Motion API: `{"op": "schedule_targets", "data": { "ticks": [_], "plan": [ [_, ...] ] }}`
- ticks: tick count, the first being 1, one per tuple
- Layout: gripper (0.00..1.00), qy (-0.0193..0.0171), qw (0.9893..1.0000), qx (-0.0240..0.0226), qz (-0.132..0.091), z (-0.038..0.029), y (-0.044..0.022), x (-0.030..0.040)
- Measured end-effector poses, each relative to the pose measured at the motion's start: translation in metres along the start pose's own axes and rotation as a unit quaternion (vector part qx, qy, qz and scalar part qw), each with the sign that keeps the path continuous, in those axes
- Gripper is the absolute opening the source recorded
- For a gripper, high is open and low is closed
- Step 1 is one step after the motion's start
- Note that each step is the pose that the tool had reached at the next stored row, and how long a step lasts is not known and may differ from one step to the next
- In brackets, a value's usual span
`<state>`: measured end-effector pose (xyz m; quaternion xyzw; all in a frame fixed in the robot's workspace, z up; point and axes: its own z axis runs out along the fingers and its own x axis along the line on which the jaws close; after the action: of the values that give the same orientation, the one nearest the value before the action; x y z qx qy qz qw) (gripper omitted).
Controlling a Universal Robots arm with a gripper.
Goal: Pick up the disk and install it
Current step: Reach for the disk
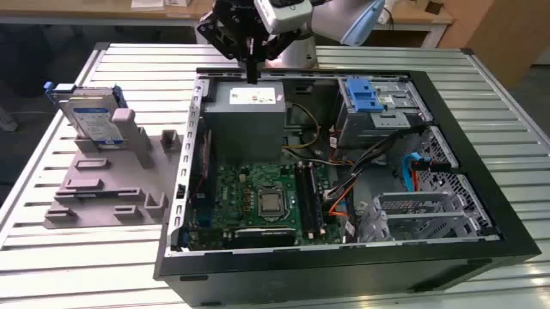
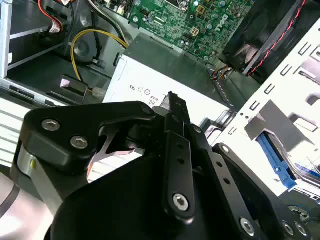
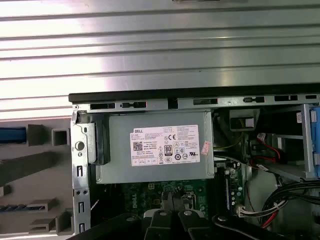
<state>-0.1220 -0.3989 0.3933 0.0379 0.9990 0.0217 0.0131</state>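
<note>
Silver disk stands upright in the grey fixture on the desk, at the exterior view's left of the open PC case, well apart from the jaws. Jaws pinched together, holding nothing, hovering over the power supply.

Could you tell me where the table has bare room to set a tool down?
The table's bare slats between the grey fixture and the near edge, and at the exterior view's right of the computer case. Cables crowd the case's inside.
</note>
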Motion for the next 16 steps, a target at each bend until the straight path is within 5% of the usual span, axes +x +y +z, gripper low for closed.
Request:
{"op": "schedule_targets", "data": {
  "ticks": [16],
  "plan": [
    [0.11, 0.0000, 1.0000, 0.0000, 0.000, 0.0000, -0.0001, 0.0053]
  ]
}}
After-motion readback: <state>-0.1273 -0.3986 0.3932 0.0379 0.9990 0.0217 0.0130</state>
